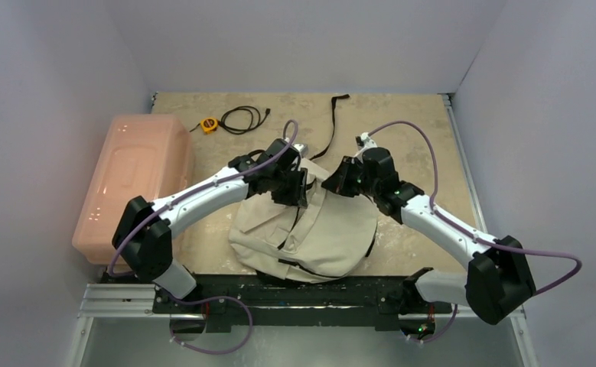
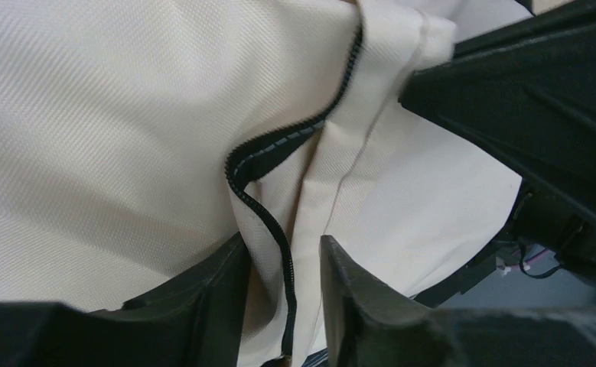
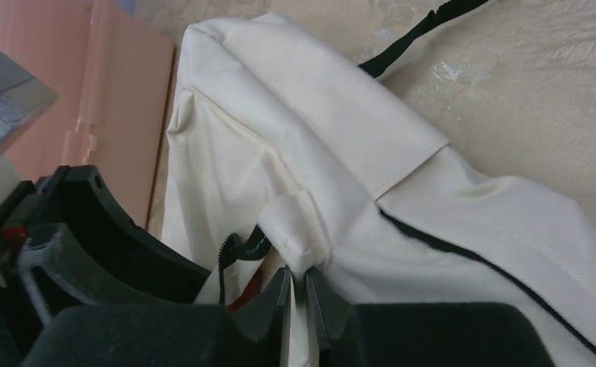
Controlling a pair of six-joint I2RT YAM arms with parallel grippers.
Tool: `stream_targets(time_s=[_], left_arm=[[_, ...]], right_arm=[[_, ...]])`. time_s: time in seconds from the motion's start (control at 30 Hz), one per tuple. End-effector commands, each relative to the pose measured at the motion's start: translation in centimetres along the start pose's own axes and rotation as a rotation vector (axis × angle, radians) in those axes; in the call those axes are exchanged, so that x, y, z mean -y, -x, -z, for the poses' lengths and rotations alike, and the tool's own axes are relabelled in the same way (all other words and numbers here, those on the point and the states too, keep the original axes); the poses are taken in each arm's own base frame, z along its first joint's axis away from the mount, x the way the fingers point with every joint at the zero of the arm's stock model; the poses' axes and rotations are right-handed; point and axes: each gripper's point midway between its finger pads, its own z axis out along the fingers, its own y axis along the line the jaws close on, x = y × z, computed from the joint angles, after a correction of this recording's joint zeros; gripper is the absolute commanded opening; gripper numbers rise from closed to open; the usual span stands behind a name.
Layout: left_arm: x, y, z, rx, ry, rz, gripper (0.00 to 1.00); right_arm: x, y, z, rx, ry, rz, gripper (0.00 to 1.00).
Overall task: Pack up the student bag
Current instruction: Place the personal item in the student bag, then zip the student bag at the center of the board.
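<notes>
The student bag, cream canvas with black zipper trim, lies in the middle of the table near the arm bases. My left gripper is at the bag's top edge. In the left wrist view its jaws are open around a fold of cream fabric with the black zipper edge between them. My right gripper faces it from the right. In the right wrist view it is pinched shut on a small cream fabric loop of the bag. A bit of red shows inside the opening.
A large pink plastic bin stands at the left, also in the right wrist view. A yellow tape measure and a coiled black cable lie at the back. A black strap trails behind the bag.
</notes>
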Motion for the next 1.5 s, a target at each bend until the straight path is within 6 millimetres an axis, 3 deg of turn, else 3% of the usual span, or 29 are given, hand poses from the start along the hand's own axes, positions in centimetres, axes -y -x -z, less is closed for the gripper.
stream_targets(time_s=[0.0, 0.1, 0.23, 0.37, 0.43, 0.5, 0.6, 0.8, 0.9, 1.03, 1.4, 1.47], left_arm=[[2.0, -1.5, 3.4, 0.006, -0.129, -0.003, 0.44], [1.1, -2.0, 6.1, 0.068, -0.111, 0.002, 0.58], [-0.1, -2.8, 9.9, 0.177, -0.102, 0.020, 0.83], [-2.3, -3.6, 12.8, 0.251, -0.026, 0.046, 0.91], [-3.6, -4.2, 13.9, 0.282, 0.018, 0.062, 0.92], [-4.8, -4.9, 14.8, 0.313, 0.044, 0.090, 0.92], [-6.4, -6.2, 15.7, 0.379, 0.054, 0.151, 0.89], [-8.3, -9.0, 14.9, 0.411, 0.029, 0.256, 0.85], [-8.5, -9.9, 14.3, 0.410, 0.002, 0.281, 0.85], [-8.6, -10.7, 13.5, 0.391, -0.019, 0.282, 0.85], [-7.6, -11.8, 11.3, 0.354, -0.112, 0.291, 0.84], [-7.6, -11.8, 11.2, 0.355, -0.110, 0.287, 0.84]], right_arm=[[-3.4, 2.0, 1.2, 0.013, 0.105, 0.073, 0.33], [-2.0, 1.5, 2.1, 0.019, 0.045, 0.175, 0.59], [-1.1, 1.3, 4.1, 0.054, -0.005, 0.321, 0.80], [-3.6, -0.2, 5.3, 0.080, 0.074, 0.525, 0.87], [-6.3, -1.3, 6.0, 0.103, 0.213, 0.572, 0.87], [-9.3, -2.1, 7.0, 0.178, 0.334, 0.656, 0.87], [-12.8, -4.8, 7.8, 0.233, 0.479, 0.876, 0.85], [-15.1, -10.9, 7.1, 0.182, 0.674, 1.352, 0.82], [-14.2, -13.5, 5.5, 0.061, 0.681, 1.540, 0.80], [-12.1, -15.4, 3.0, -0.110, 0.651, 1.681, 0.70], [-10.4, -16.2, -0.1, -0.155, 0.577, 1.752, 0.60], [-10.1, -16.0, -0.5, -0.144, 0.555, 1.764, 0.51]])
